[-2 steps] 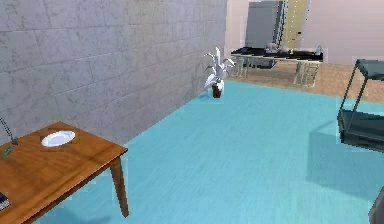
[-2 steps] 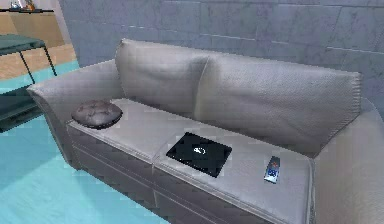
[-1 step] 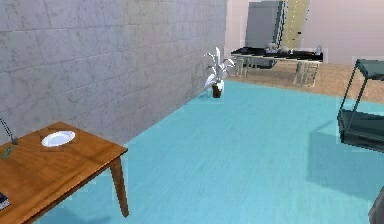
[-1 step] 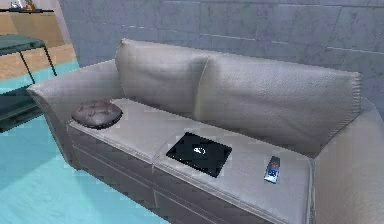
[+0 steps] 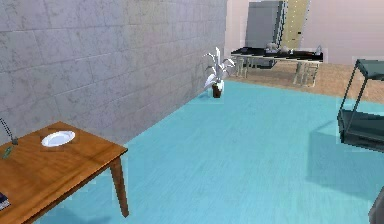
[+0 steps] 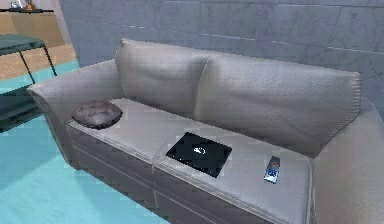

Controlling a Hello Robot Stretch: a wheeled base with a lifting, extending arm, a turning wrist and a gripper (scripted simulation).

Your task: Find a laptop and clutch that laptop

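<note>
A flat black laptop (image 6: 198,153) lay on the taupe fabric sofa (image 6: 260,100) between a dark round cushion (image 6: 96,114) and a small remote (image 6: 272,168); the pincer's state could not be told

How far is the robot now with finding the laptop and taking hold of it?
Finding looks done: a closed black laptop lies flat on the seat of the sofa, between a dark cushion and a small remote-like device. In hand: probably lining up beside the sofa. Left: the whole grasp, since the laptop rests on the seat, not lifted.
</note>
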